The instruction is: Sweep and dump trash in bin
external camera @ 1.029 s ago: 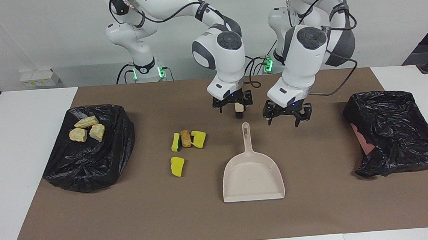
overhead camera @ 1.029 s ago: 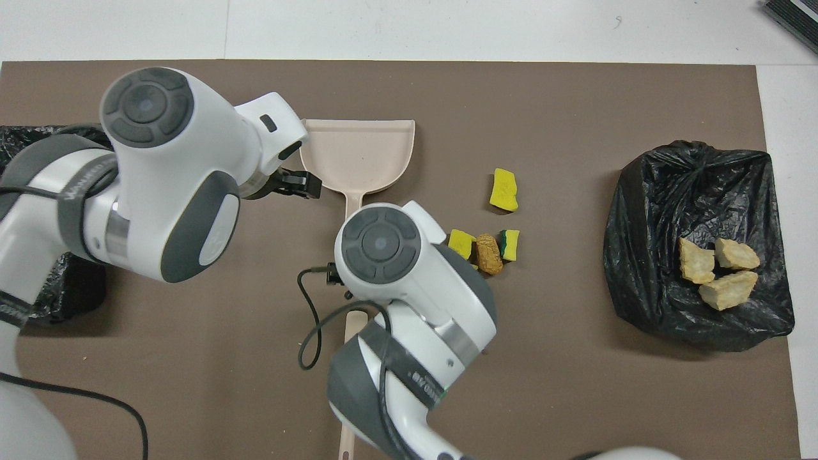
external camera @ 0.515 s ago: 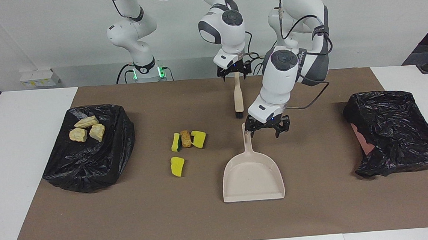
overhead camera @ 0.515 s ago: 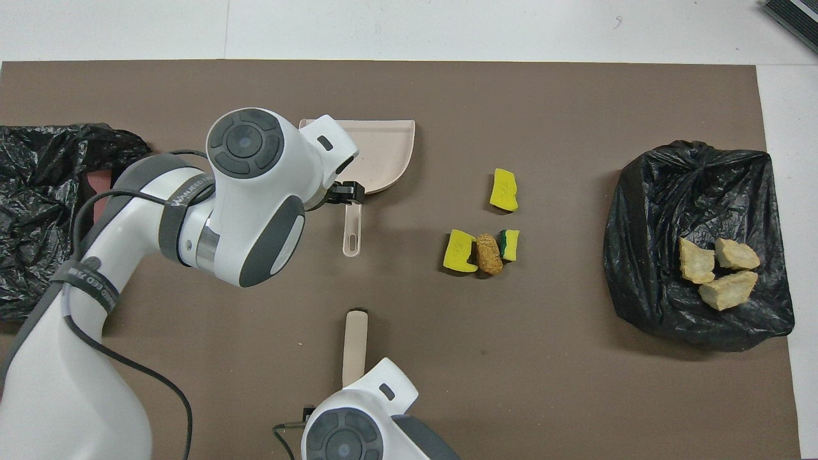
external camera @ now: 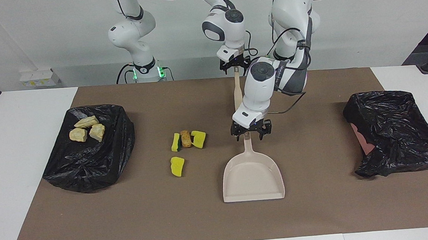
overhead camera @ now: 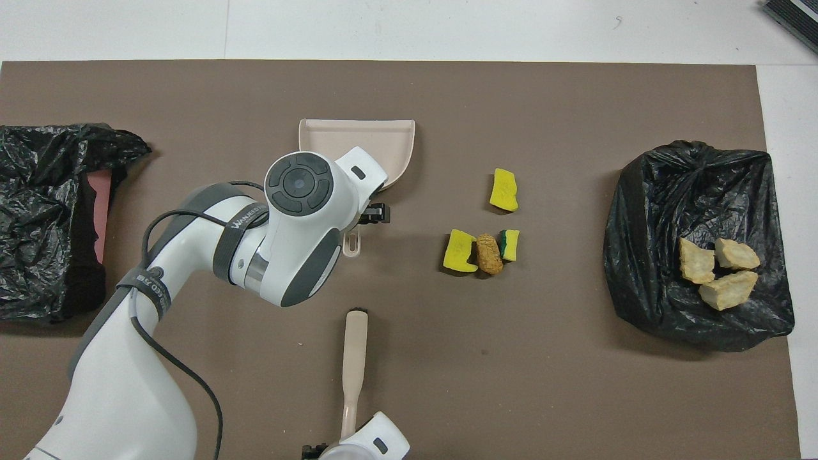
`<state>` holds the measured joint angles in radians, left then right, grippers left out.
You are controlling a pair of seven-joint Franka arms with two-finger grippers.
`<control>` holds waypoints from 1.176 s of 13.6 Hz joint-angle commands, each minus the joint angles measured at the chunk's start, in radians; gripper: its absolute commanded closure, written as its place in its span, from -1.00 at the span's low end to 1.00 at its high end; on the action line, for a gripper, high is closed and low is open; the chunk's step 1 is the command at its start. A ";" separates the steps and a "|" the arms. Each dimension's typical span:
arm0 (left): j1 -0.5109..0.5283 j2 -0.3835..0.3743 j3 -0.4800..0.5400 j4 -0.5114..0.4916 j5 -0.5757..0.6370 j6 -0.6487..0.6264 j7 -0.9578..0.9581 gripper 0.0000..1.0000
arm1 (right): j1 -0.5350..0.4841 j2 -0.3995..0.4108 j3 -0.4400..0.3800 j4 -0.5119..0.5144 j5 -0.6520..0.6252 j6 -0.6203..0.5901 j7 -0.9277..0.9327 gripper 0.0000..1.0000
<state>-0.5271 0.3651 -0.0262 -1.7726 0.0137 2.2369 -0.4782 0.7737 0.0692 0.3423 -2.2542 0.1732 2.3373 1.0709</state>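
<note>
Lying loose on the brown mat point(external camera: 318, 210) are the unswept scraps: two yellow sponge pieces point(external camera: 199, 139) flanking a brown crusty lump point(external camera: 186, 138), touching it, with a third sponge piece point(external camera: 177, 166) just beside them and farther from the robots. They sit toward the right arm's end from the beige dustpan point(external camera: 253, 177), whose mouth faces away from the robots rather than at them, so the pan probably has to be turned or shifted before anything can be swept in. Three tan bread-like chunks point(external camera: 86, 129) already rest on the black bag-lined bin point(external camera: 89, 166) at the right arm's end of the table point(external camera: 14, 168), suggesting that part of the task is done; a second black-bagged bin point(external camera: 395, 133) stands at the left arm's end. The left tool point(external camera: 251, 131) is low over the dustpan's handle point(external camera: 247, 144), its fingers spread to either side of it and not yet clamped, placed there to take the pan. The right tool point(external camera: 235, 64) is at the robots' edge of the mat, over the handle end of the brush point(overhead camera: 354, 358), which lies flat with its black bristles toward the dustpan; its fingers stand apart about the handle and appear not to grip it. Both arms seem set to pick up their implements.
</note>
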 commanded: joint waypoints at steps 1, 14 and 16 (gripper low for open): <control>-0.010 0.009 0.014 -0.007 0.009 0.026 -0.017 -0.74 | -0.014 -0.016 -0.006 -0.036 0.025 0.056 -0.006 -1.00; 0.015 -0.027 0.020 -0.010 0.022 -0.002 0.092 1.00 | -0.016 -0.011 -0.008 -0.004 0.020 -0.003 -0.015 1.00; 0.036 -0.064 0.022 -0.010 0.022 -0.080 0.234 1.00 | -0.019 -0.011 -0.009 0.005 0.019 -0.025 -0.045 1.00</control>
<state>-0.5132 0.3601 -0.0069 -1.7694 0.0167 2.2225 -0.3521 0.7672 0.0692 0.3316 -2.2611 0.1742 2.3490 1.0654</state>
